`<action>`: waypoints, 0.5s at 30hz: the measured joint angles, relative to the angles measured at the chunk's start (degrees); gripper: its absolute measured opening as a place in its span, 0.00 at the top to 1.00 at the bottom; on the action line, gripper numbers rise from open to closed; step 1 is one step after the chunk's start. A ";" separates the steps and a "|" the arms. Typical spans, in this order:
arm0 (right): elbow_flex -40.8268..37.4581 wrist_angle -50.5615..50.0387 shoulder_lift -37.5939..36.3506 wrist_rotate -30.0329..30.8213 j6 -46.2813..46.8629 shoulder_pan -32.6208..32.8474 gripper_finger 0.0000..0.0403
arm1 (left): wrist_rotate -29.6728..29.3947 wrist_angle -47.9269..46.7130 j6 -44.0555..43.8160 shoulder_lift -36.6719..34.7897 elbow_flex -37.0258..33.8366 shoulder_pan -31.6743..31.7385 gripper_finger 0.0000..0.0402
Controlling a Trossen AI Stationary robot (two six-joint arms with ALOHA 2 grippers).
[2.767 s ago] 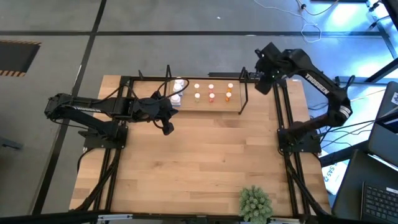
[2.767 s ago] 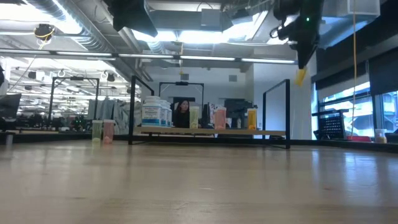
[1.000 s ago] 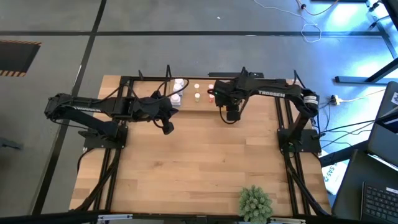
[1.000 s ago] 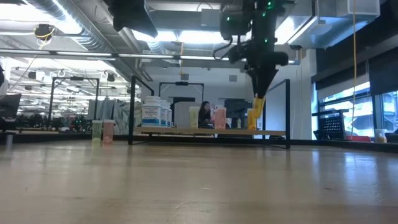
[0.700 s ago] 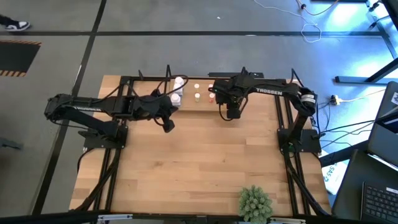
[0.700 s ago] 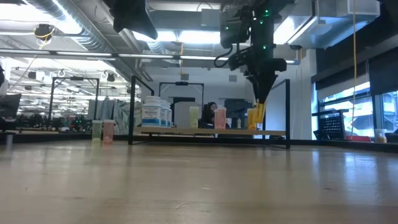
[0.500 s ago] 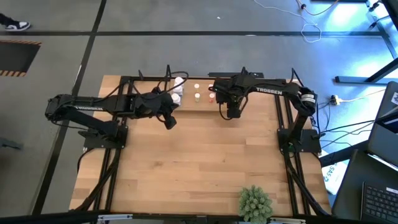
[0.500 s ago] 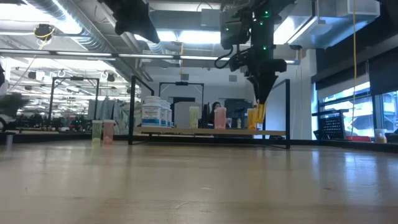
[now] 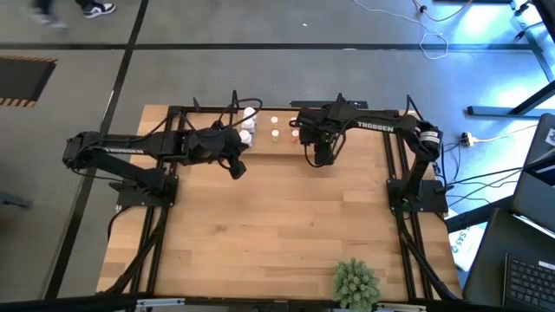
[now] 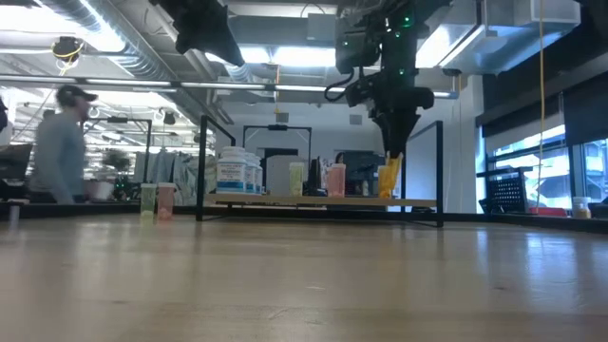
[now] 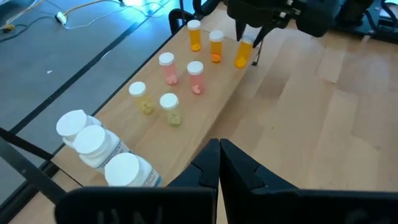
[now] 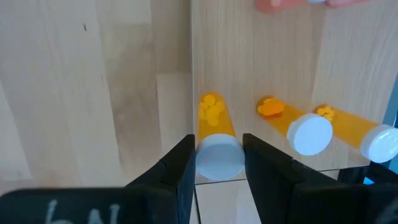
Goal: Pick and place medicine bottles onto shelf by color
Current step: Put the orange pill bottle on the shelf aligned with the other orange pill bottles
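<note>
My right gripper is shut on an orange medicine bottle, low over the shelf's pale base near its front edge. From the left wrist view this bottle is upright beside two orange bottles standing on the base. Two pink bottles, two cream ones and three white ones stand farther left. My left gripper is shut on nothing, hovering in front of the white bottles. My right gripper pinches the orange bottle's white-capped top end between its two fingers, which come from above and point down. The bottle hangs upright below them. Whether its bottom touches the shelf base I cannot tell.
The shelf's thin black end frames rise at both ends of the base. A green bushy plant sits at the table's near edge. Two small bottles stand off to the left, seen from table height. A person walks in the room behind.
My right gripper has carried the orange bottle from high over the table's far right corner leftward and down to the shelf's front edge, and has stayed almost still there for the last second. A person has walked into the background.
</note>
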 joint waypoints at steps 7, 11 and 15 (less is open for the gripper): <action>0.00 0.13 0.00 -0.05 1.57 -1.07 0.69 | -0.02 -0.01 -0.01 0.00 0.00 0.01 1.00; 0.00 0.12 0.00 -0.05 1.65 -2.27 0.69 | -0.05 -0.02 0.00 0.00 -0.02 0.02 1.00; -0.11 -0.28 0.00 -2.98 1.69 -3.26 0.69 | -0.05 -0.02 -0.02 0.00 0.00 0.02 1.00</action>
